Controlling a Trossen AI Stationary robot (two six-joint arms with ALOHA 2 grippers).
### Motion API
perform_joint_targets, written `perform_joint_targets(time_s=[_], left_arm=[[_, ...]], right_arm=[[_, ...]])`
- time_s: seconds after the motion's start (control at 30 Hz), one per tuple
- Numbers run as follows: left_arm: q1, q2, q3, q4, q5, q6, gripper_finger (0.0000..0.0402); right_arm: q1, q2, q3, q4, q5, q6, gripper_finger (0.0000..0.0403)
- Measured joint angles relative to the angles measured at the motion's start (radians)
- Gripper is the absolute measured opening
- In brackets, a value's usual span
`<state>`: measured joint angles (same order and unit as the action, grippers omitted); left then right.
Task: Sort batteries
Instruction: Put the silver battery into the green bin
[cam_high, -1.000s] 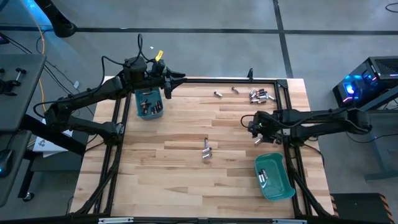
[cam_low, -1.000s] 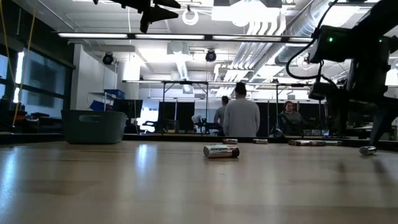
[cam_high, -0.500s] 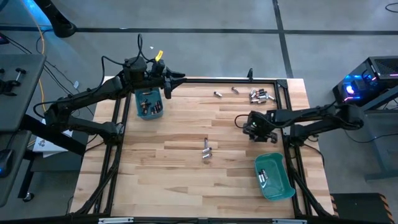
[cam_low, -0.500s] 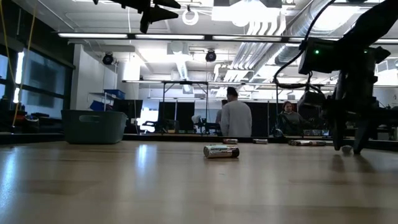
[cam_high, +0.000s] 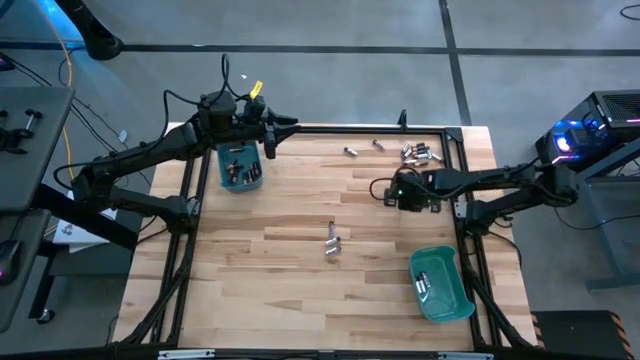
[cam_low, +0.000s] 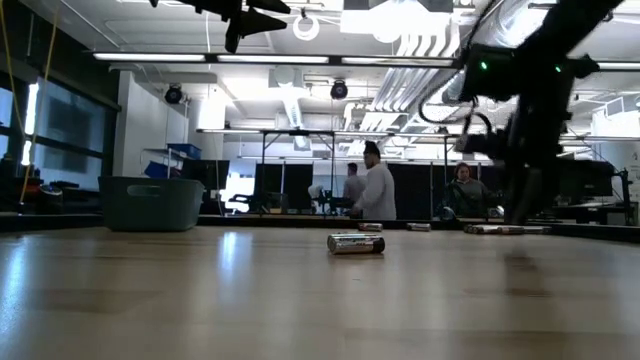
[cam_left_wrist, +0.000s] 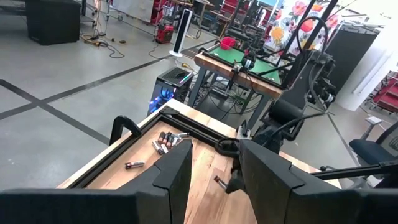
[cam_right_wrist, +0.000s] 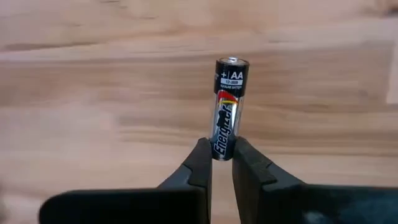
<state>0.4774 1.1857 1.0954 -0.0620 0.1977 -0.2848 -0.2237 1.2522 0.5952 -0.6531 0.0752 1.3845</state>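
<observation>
On the wooden worktop (cam_high: 300, 260), the right gripper (cam_right_wrist: 221, 163) is closed on a dark AA battery (cam_right_wrist: 227, 106) with a red-and-yellow label, pinching its lower end so the plus terminal sticks out beyond the fingertips (cam_right_wrist: 200, 163). Seen from above, this gripper (cam_high: 388, 192) hangs over the boards at about 2 o'clock from the worktop's centre, with its arm reaching in from 3 o'clock.

A loose cluster of batteries (cam_high: 420, 153) lies near the far rim at roughly 1 o'clock, with two single cells (cam_high: 350, 152) just beside it toward 12 o'clock. Another small group of three cells (cam_high: 332, 241) rests near the centre; in the low view one of them (cam_low: 356, 243) lies on its side.

One teal bin (cam_high: 442, 284) sits at about 4 o'clock, with a few silvery cells (cam_high: 422, 284) inside. A second teal bin (cam_high: 240, 166) stands at about 11 o'clock and holds darker cells (cam_high: 238, 170).

The left gripper (cam_high: 272, 138) hovers just beside that second bin at 11 o'clock; its fingers (cam_left_wrist: 177, 174) stand apart with nothing between them.

People (cam_low: 376, 192) stand in the room beyond the worktop.
</observation>
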Motion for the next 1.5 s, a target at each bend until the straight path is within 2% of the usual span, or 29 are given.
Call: perform_joint_targets(time_s=[0.13,0.27,0.4,0.5,0.7,0.8,1.03,1.2,1.4,1.5], left_arm=[[0.000,0.000,0.000,-0.002,0.000,0.000,0.0129],[0.000,0.000,0.000,-0.003,0.000,0.000,0.0129],[0.000,0.000,0.000,-0.005,0.000,0.000,0.0129],[0.000,0.000,0.000,-0.004,0.000,0.000,0.0129],[0.000,0.000,0.000,0.001,0.000,0.033,0.0129],[0.000,0.000,0.000,0.000,0.000,0.036,0.0129],[0.000,0.000,0.000,0.000,0.000,0.053,0.0129],[0.000,0.000,0.000,0.000,0.000,0.053,0.0129],[0.000,0.000,0.000,0.000,0.000,0.053,0.0129],[0.000,0.000,0.000,0.000,0.000,0.053,0.0129]], right_arm=[[0.020,0.001,0.140,-0.139,-0.048,-0.137,0.0014],[0.094,-0.001,0.321,-0.275,-0.121,-0.327,0.0015],[0.209,-0.003,0.472,-0.321,-0.318,-0.527,0.0018],[0.309,-0.003,0.525,-0.327,-0.439,-0.538,0.0018],[0.529,-0.022,0.474,-0.290,-0.604,-0.329,0.0017],[0.632,-0.055,0.395,-0.173,-0.658,-0.141,0.0017],[0.821,-0.118,0.175,0.119,-0.696,0.345,0.0017],[0.882,-0.120,0.056,0.111,-0.684,0.574,0.0017],[0.879,-0.120,-0.043,0.096,-0.600,0.635,0.0016],[0.863,-0.120,-0.081,0.096,-0.595,0.634,0.0016]])
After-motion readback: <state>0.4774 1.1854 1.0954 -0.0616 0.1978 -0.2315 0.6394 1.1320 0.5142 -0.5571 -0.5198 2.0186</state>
